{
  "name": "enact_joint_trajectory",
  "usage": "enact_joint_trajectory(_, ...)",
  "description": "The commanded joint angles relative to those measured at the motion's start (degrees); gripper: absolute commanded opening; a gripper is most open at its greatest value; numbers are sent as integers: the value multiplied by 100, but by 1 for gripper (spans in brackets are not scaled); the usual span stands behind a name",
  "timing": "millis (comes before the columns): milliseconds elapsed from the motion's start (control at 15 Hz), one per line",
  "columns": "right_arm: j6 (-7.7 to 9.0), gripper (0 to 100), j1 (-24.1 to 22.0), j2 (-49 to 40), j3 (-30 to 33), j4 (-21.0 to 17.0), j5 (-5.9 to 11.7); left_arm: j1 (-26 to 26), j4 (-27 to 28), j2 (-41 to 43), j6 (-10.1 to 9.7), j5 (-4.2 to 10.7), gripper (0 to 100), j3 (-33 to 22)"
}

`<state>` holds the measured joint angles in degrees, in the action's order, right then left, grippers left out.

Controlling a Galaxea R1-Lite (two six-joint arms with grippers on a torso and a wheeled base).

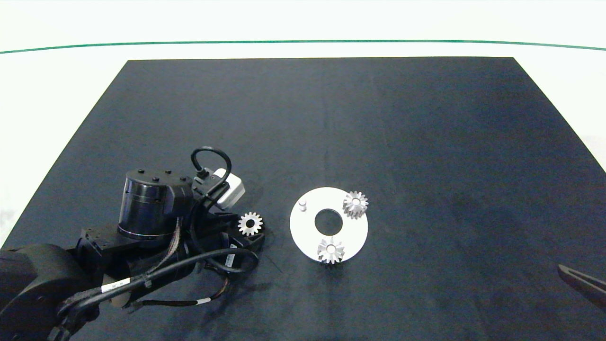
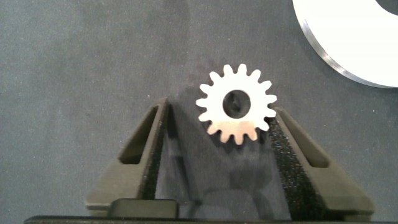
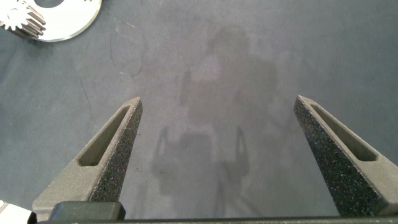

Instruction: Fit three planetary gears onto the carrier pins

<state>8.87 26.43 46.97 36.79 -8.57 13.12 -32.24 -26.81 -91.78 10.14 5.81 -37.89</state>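
Mat (image 1: pixel 378 118): dark, covers the table; carries all parts.
Left arm (image 1: pixel 142 227): reaches in low over the mat, wrist turned down toward the loose gear.
Disc (image 1: pixel 307 237): white, round, large centre hole; lies flat, just beside the left gripper.
Left gripper (image 2: pixel 214 134): fingers spread, one to each side of the loose gear; nothing clamped; one pad (image 2: pixel 292 162) close against the teeth, contact not certain.
Right gripper (image 3: pixel 217 118): parked at the mat's near right edge, fingers wide apart, empty.
Seated gears: two silver gears already on pins, one at the disc's far right (image 1: pixel 355 204), one at its near edge (image 1: pixel 330 250).
Loose gear (image 2: pixel 236 104): flat on the mat between the left fingers, well clear of the disc rim.
Free pin (image 1: pixel 302 204): bare, upright, on the disc's left side.
Step in hand: pickup of the third gear, judged two thirds done.
Next move: close on the gear, lift, carry over the free pin, bore lined up, lower squarely.
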Motion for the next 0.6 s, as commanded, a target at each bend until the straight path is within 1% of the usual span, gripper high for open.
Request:
enact_joint_trajectory(67,9,100,3,23,12,-4,7,-1,-18,29,5,7,55,1)
enact_joint_trajectory(600,0,100,3,40,-14,-4,-11,8,-18,46,5,7,38,1)
